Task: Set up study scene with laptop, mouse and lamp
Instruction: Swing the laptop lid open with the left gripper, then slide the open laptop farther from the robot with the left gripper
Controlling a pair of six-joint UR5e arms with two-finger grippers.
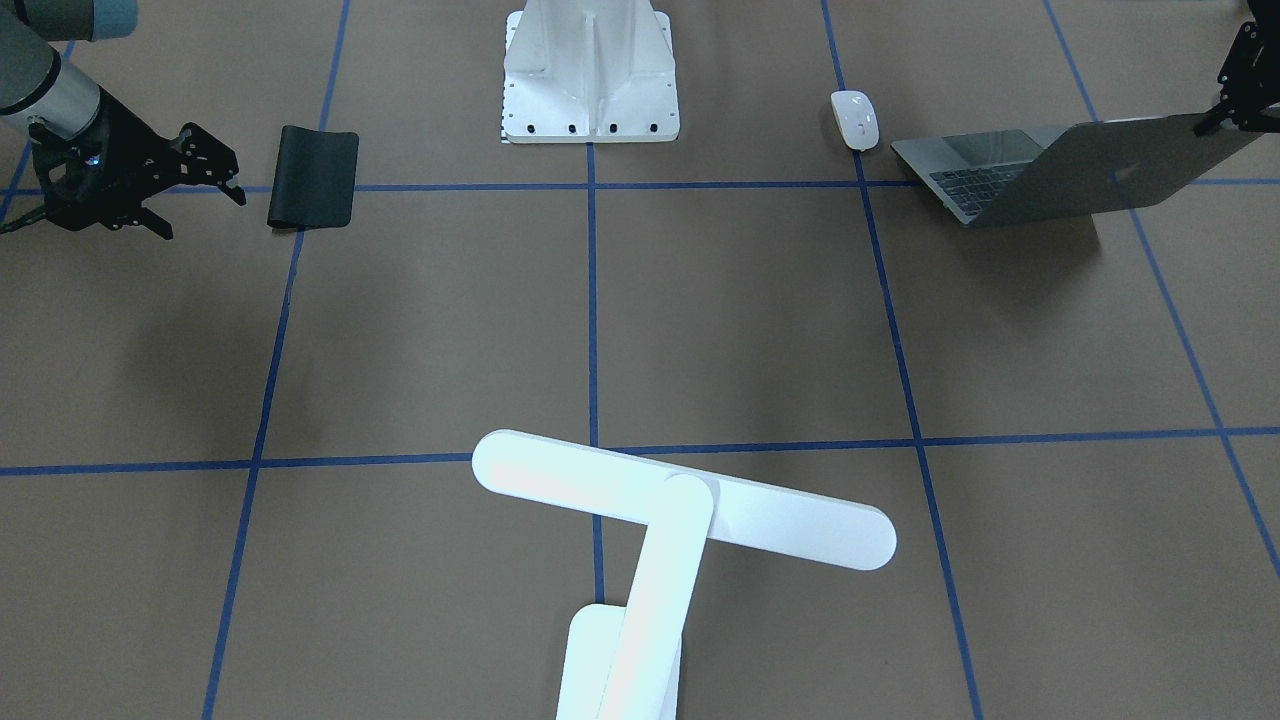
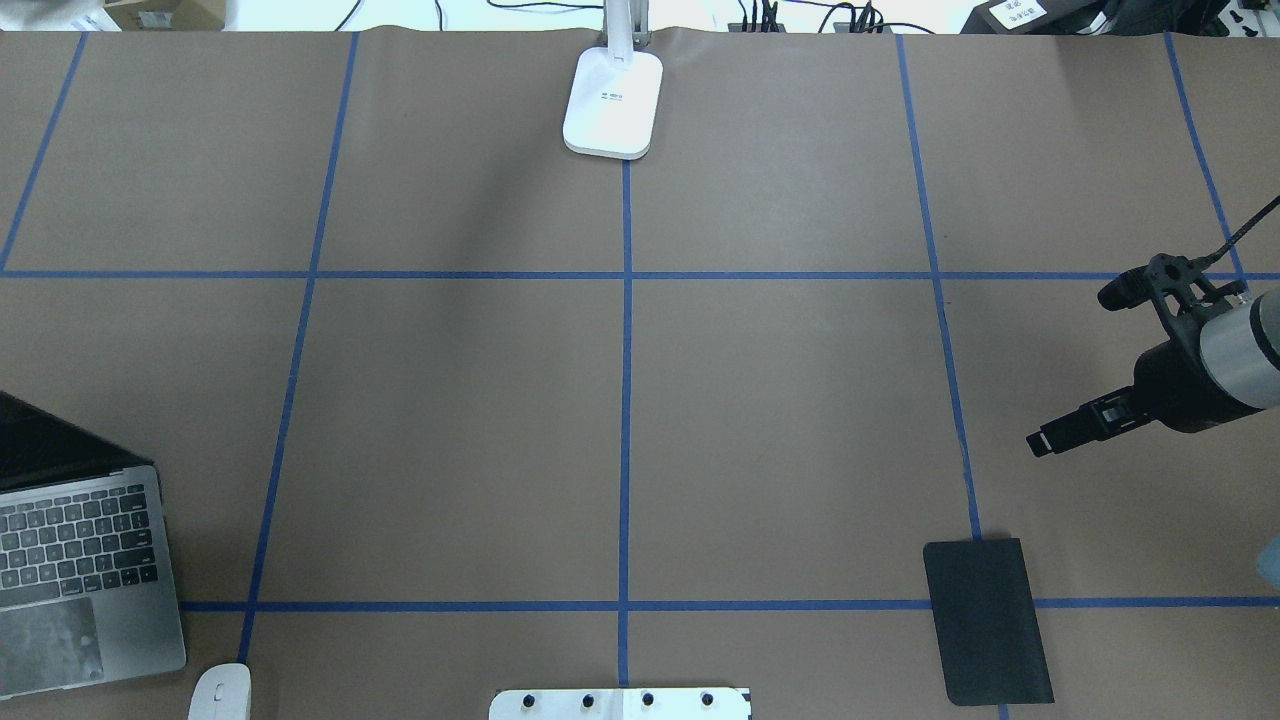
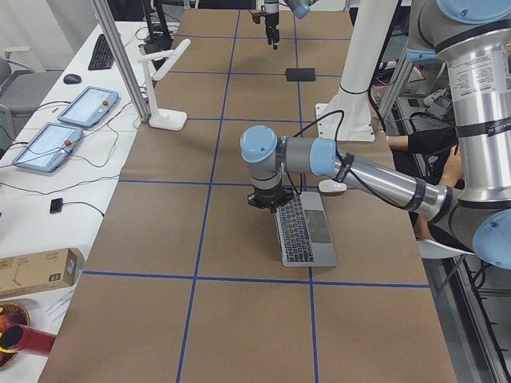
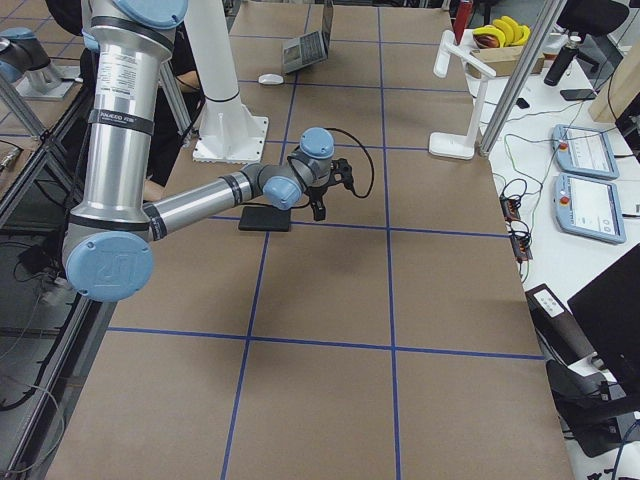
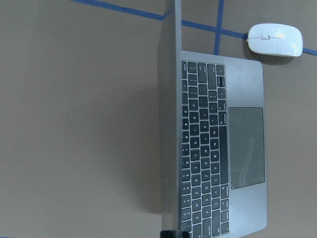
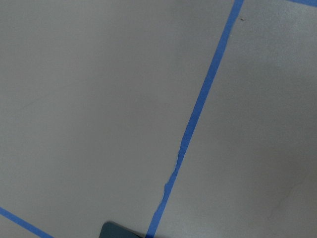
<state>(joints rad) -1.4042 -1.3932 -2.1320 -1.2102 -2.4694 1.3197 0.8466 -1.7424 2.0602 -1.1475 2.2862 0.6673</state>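
**Study scene, bench seen from all sides.** The laptop (image 1: 1100,170) hangs open from the left gripper, just above the bench's (image 1: 750,320) left end, close to the robot's edge. Its keyboard faces the robot and the logo side of its lid faces the operators' edge. The lid is raised a little past upright.

The left gripper (image 1: 1225,118) sits on the lid's top edge near one corner. In the wrist view the lid runs edge-on through the frame's middle, with a dark fingertip (image 5: 171,233) against it at the bottom. The jaws are narrow and pinch the lid.

The mouse (image 1: 855,120) lies flat just beside the laptop, on the side towards the white pedestal (image 1: 590,70), apart from both. The pedestal is bolted at the middle of the robot's edge.

The lamp (image 1: 683,500) stands at the middle of the operators' edge. Its base is on the centre tape line, its arm slants, and its bar head lies crosswise.

The right gripper (image 1: 204,216) hovers over bare paper towards the right end, near a black mat (image 1: 313,177) but clear of it. Its jaws are spread wide and hold nothing.
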